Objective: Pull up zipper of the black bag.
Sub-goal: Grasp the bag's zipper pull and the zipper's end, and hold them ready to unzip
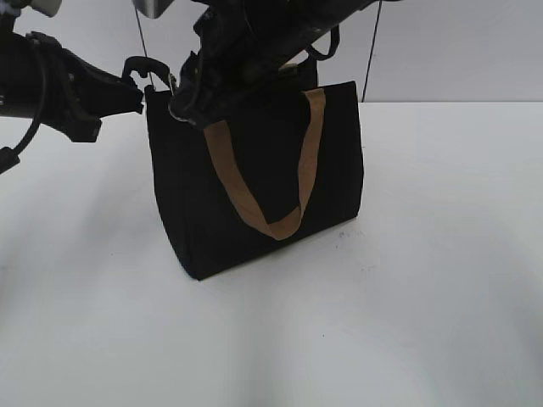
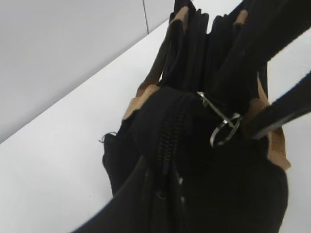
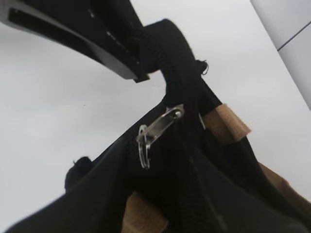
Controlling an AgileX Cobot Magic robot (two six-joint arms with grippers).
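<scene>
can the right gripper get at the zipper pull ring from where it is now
Probably yes. The ring pull hangs free and uncovered at the black bag's top corner, just below the right gripper's finger. Nothing blocks it; the tan handle sits off to one side.

Black bag (image 1: 254,182) upright; zipper (image 2: 170,128) pull ring dangling.

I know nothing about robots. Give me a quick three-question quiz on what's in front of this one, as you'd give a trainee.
1. True or false: the black bag lies flat on its side on the table.
2. What colour are the bag's handles? A) red B) tan C) blue
3. Short answer: what shape is the end of the silvery pull on the zipper?

Key: 1 false, it stands upright. 2 B. 3 a ring.
</scene>
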